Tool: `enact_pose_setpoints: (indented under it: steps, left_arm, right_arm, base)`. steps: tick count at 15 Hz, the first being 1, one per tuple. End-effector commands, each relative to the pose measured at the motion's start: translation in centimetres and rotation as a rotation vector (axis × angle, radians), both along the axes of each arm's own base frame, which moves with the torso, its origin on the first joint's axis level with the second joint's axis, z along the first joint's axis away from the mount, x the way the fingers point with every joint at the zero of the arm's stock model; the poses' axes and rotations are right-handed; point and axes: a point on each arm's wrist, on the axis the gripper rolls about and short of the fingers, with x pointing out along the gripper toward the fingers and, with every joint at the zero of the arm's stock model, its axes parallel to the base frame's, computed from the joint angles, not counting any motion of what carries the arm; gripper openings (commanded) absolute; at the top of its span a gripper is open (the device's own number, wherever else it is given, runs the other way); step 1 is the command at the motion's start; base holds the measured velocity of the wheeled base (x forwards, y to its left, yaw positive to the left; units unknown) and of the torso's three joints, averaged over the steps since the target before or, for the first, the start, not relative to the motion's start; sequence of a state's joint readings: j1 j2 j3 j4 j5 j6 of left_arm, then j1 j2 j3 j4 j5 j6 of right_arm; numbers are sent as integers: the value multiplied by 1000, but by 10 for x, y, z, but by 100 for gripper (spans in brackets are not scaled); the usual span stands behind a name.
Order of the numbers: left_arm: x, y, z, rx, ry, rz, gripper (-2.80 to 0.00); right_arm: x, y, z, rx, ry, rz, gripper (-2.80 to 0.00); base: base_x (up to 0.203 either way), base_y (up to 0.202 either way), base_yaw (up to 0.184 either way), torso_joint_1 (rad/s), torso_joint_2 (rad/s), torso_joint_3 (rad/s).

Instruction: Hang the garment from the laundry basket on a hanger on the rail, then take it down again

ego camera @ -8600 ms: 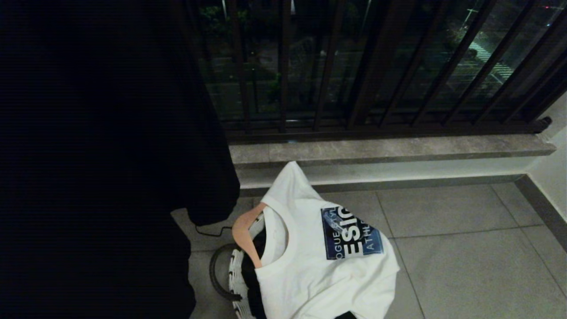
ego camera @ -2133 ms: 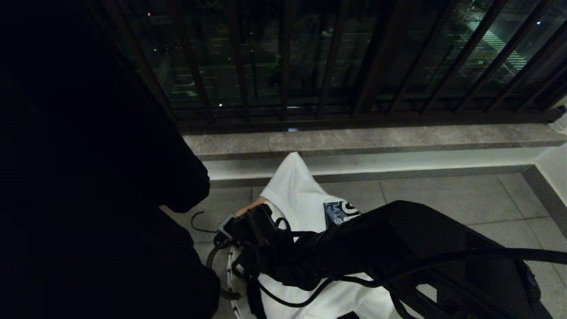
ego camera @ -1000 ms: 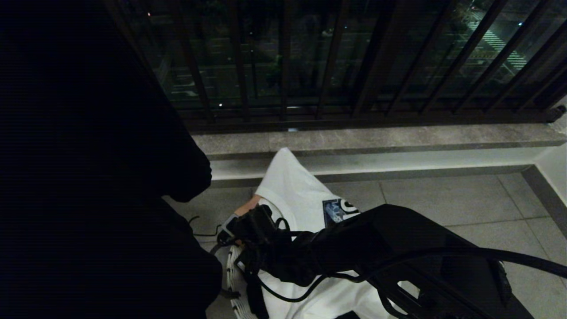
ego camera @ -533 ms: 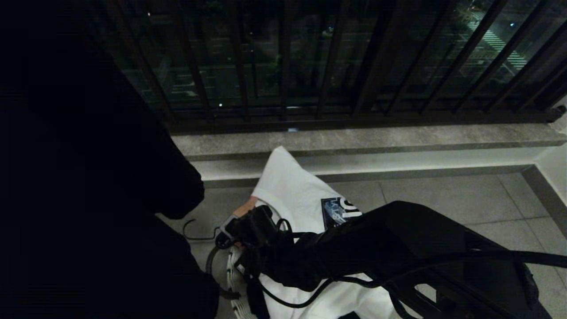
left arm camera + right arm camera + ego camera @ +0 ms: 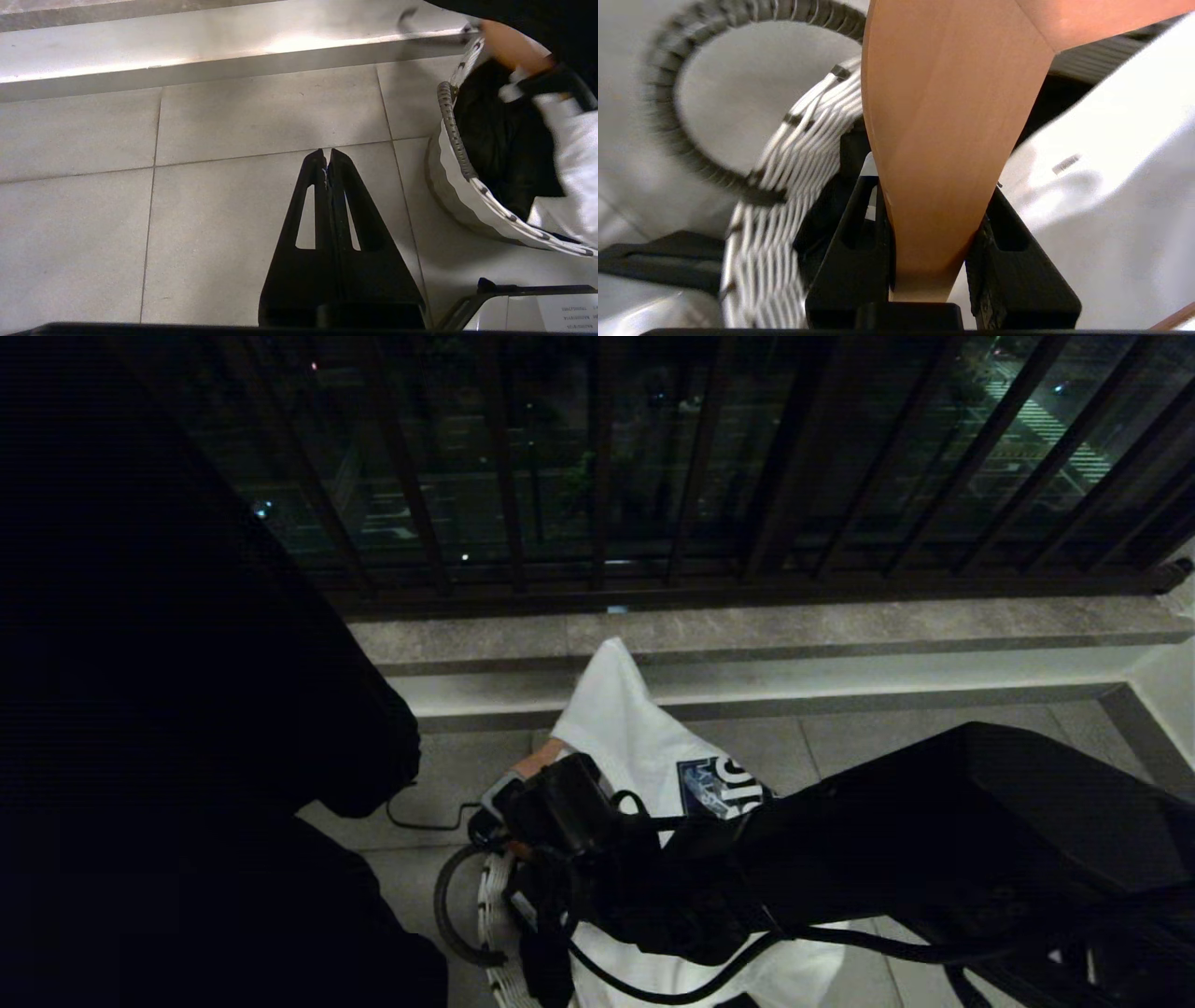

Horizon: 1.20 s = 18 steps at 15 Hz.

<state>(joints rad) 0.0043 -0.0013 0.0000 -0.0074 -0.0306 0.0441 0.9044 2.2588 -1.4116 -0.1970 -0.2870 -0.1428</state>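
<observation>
Grey floor tiles point(image 5: 934, 775) run up to a stone ledge point(image 5: 840, 621) under dark window bars point(image 5: 597, 457), which fill the upper half of the head view. Low in the middle sits the laundry basket point(image 5: 493, 905), the white T-shirt point(image 5: 644, 737) draped over it. The right gripper point(image 5: 924, 205) has its jaws clamped on the broad wooden hanger point(image 5: 948, 116), probably at its shoulder end, just above the basket rim. The left gripper point(image 5: 328, 161), jaws pressed together, hangs over bare tiles beside the basket.
</observation>
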Motion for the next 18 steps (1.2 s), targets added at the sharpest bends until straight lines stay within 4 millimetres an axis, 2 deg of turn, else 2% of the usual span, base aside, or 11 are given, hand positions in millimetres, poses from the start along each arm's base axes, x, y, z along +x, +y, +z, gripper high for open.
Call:
enact_pose_setpoints:
  steps: [1,5,11,18]
  left_arm:
    - [0,0,-1,0,3,0,-280]
    - [0,0,-1,0,2,0,-280]
    - [0,0,-1,0,3,0,-280]
    - [0,0,-1,0,3,0,-280]
  right_arm:
    - [-17,-16,34,44,-27,4,-280]
    - [-53,-39,72,143,-19,-1,-280]
    - [-98,-93,116,244,-45,-2,-280]
    - [-136,-148,147,346,-49,-24,-280]
  base:
    - [0,0,0,0,0,0]
    - [0,0,0,0,0,0]
    - [0,0,0,0,0,0]
    - [0,0,0,0,0,0]
